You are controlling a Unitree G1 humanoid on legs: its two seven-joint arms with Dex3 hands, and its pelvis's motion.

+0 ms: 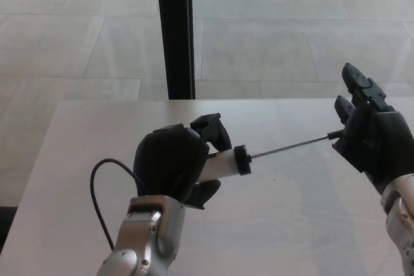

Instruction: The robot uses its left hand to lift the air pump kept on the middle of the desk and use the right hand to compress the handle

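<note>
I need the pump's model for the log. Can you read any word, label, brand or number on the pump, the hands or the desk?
None can be read. The air pump shows a plain white barrel with no print facing the camera. The left hand, right hand and desk carry no visible text either.
</note>
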